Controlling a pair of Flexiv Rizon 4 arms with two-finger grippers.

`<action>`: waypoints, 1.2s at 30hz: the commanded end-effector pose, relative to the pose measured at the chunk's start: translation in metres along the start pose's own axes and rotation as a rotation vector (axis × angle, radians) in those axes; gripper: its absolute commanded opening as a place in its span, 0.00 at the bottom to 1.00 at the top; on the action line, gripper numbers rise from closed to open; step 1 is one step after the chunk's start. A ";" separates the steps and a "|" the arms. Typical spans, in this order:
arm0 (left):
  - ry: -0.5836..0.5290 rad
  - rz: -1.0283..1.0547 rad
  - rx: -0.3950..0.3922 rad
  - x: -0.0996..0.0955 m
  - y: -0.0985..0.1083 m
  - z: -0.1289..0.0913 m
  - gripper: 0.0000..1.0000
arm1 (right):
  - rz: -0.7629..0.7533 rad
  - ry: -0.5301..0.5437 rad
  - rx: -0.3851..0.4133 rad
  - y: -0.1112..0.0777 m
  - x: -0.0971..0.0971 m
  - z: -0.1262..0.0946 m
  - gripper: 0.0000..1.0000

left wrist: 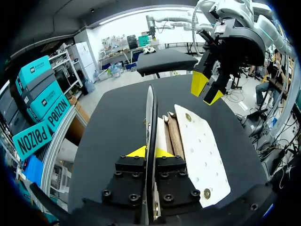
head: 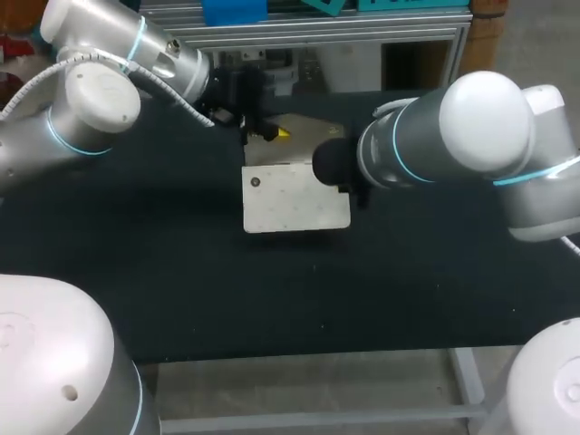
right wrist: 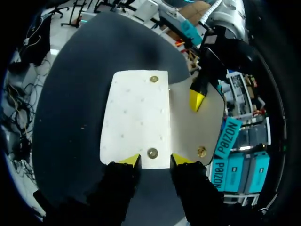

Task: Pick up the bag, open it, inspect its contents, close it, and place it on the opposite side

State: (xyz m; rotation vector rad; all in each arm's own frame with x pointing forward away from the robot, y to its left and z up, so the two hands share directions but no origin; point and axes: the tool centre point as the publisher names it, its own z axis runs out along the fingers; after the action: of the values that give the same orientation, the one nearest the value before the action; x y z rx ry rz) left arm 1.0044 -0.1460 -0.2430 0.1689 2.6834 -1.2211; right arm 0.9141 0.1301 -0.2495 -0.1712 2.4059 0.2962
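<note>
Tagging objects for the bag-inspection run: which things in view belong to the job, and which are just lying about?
Job:
bag, with its flap lifted
left gripper, shut on the flap
right gripper, open above the bag

Lying about:
the black table under the bag
the teal boxes and shelving beyond the table

A white bag (head: 290, 201) is seen held up above the black table (head: 181, 281). Its flap (head: 313, 138) is raised at the bag's far edge, where the left gripper (head: 272, 132) is placed. The bag's right edge is overhung by the right arm (head: 435, 136).
</note>
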 end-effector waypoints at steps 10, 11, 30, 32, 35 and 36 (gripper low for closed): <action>-0.011 -0.007 -0.009 0.001 -0.005 0.004 0.00 | -0.010 -0.064 0.004 0.005 -0.010 0.001 0.00; -0.006 -0.007 -0.007 0.002 -0.007 0.005 0.00 | -0.015 -0.071 0.013 0.006 -0.012 0.002 0.00; -0.026 -0.003 -0.009 0.012 -0.026 -0.003 0.00 | -0.053 -0.046 0.062 0.008 -0.033 0.060 0.00; -0.031 -0.006 -0.004 0.012 -0.026 -0.004 0.00 | -0.054 -0.037 0.068 0.009 -0.032 0.063 0.00; -0.051 -0.018 0.015 0.009 -0.025 -0.005 0.00 | -0.064 -0.033 0.069 0.012 -0.027 0.063 0.00; -0.062 -0.022 0.024 0.008 -0.025 -0.006 0.00 | -0.067 -0.033 0.069 0.013 -0.025 0.062 0.00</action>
State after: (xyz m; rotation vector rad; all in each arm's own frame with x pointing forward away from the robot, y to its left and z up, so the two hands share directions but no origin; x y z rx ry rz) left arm 0.9933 -0.1593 -0.2206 0.1112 2.6524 -1.2192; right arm 0.9703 0.1537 -0.2736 -0.2193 2.3688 0.2006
